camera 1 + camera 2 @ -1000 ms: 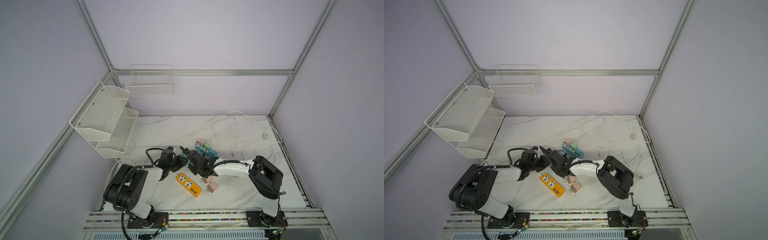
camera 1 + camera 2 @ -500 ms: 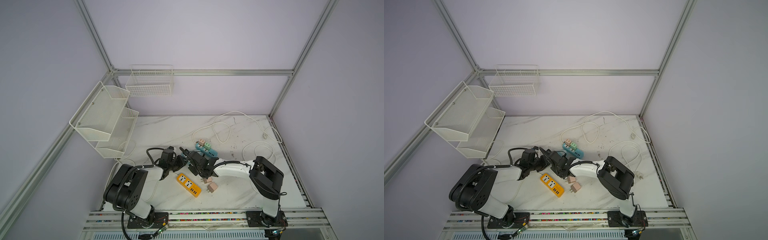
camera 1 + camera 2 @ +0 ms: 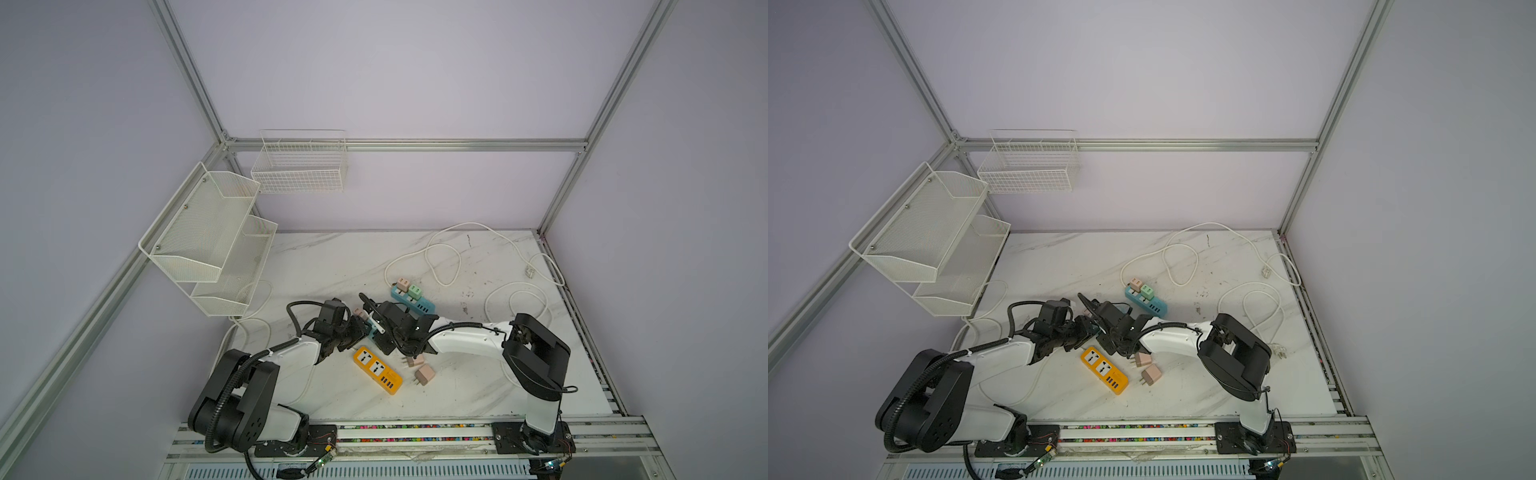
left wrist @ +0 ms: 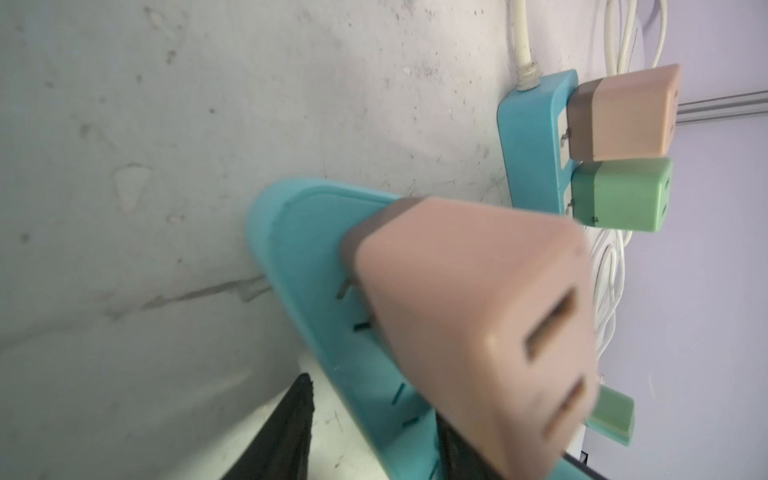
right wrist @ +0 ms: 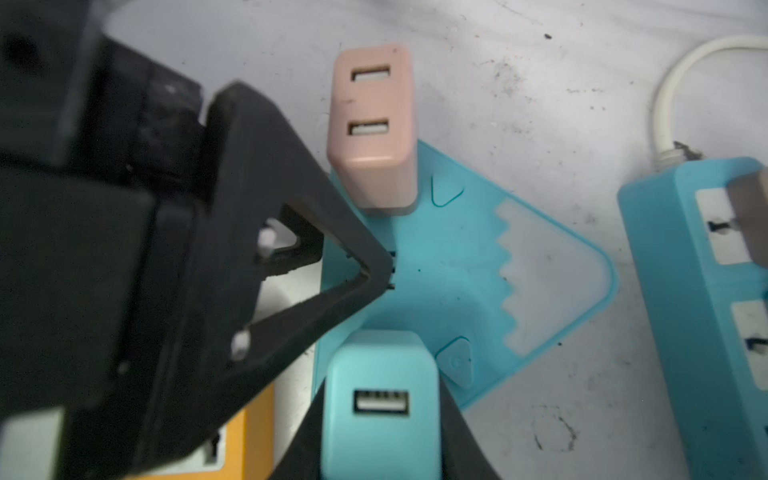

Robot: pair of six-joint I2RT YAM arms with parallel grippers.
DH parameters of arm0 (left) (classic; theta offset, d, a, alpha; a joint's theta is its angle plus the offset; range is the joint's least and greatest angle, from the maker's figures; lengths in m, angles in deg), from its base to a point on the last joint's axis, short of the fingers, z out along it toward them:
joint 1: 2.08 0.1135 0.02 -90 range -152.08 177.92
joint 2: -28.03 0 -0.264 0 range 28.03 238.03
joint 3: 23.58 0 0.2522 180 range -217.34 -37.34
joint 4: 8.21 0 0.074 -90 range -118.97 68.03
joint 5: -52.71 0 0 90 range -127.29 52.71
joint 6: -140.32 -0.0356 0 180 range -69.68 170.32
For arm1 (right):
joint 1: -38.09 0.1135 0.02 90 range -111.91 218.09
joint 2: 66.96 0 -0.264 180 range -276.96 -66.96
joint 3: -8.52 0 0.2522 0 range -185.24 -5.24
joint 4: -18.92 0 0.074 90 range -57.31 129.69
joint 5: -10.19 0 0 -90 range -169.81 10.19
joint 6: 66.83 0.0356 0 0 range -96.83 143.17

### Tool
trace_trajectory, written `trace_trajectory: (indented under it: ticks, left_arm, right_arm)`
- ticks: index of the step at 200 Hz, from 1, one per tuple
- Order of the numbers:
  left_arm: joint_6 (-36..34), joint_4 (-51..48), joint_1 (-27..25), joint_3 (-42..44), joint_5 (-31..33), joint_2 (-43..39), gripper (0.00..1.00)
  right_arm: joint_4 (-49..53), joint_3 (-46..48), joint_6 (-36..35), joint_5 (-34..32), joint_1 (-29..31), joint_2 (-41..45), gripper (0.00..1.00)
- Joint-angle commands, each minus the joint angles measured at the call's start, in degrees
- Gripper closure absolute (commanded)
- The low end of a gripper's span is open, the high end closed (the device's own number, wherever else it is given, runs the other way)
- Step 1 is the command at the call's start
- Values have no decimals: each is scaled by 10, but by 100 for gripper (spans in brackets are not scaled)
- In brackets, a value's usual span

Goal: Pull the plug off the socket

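Mint plug (image 5: 380,374) is gripped by right gripper (image 5: 382,444), fingers (image 5: 463,455) largely hidden behind it; left gripper (image 3: 356,331) half hidden, opening cannot be told.

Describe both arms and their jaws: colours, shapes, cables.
Both the left arm and right arm have glossy white links between bulky black joint housings. Black cables run along each. The jaws are matte black, wedge-shaped open frames with white fasteners.

Pale lilac walls (image 3: 415,83) on three sides; flat, even light. Aluminium frame (image 3: 415,144) along the corners and back edge. White marble tabletop (image 3: 332,257), scuffed. Wire basket (image 3: 299,178) on back wall, 11 o'clock. Two-tier mesh shelf (image 3: 195,232) on side wall, 9 o'clock. Slotted rail (image 3: 415,434) at 6.
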Motion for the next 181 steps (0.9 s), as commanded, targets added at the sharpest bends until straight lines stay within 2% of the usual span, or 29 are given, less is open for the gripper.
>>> trace_trajectory:
  ticks: [1,60,108,181]
  left_arm:
    - [-4,-35,-4,2,19,-26,50]
    - [10,-37,-2,3,25,-68,40]
    - [37,-29,4,13,32,-99,35]
    - [93,29,7,35,37,-109,36]
  right_arm:
    - [-35,-23,39,45,2,36,100]
    - [-26,-25,74,42,-10,50,100]
    - [-35,-14,96,58,-17,66,100]
    - [-40,-18,129,74,-18,60,100]
